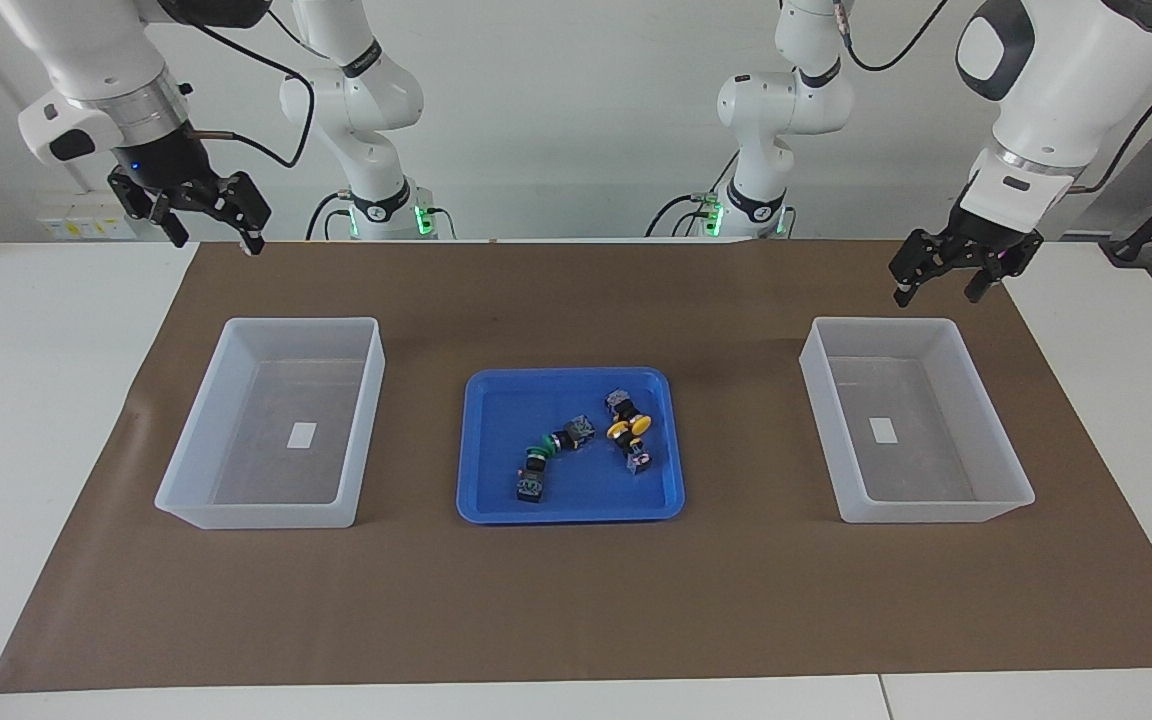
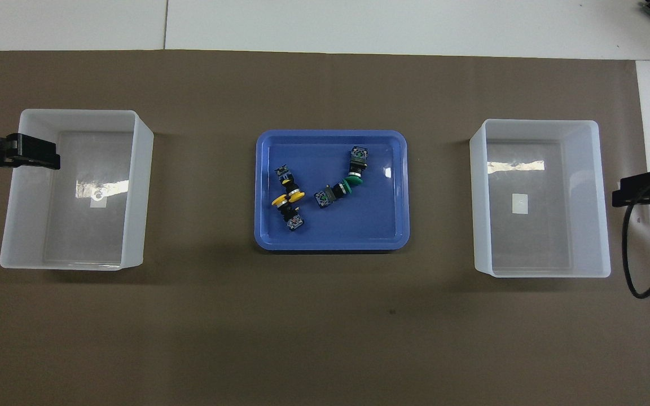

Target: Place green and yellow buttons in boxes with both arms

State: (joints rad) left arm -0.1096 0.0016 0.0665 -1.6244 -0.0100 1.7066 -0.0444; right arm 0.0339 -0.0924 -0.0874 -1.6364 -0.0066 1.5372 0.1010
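Four buttons, two green point(image 1: 539, 452) and two yellow point(image 1: 629, 428), lie in one blue tray point(image 1: 496, 505) at frame centre between two empty boxes point(image 1: 366, 400) point(image 1: 816, 400), while the left gripper point(image 1: 939, 287) and right gripper point(image 1: 216, 238) hang spread apart in the upper corners.

From my station I see a mat point(image 1: 576, 600) spread over the bench point(image 1: 26, 400). A tray point(image 1: 496, 505) sits at the middle of the mat, between two boxes. One box point(image 1: 361, 420) lies toward the right arm's end, the other box point(image 1: 821, 400) toward the left arm's end, each well apart from the tray. All four buttons lie in the tray: one pair point(image 1: 630, 428) touching each other on the side toward the left arm, the other pair point(image 1: 551, 455) touching on the side toward the right arm. The two pairs lie just beside each other. Both boxes hold only a label on the floor.
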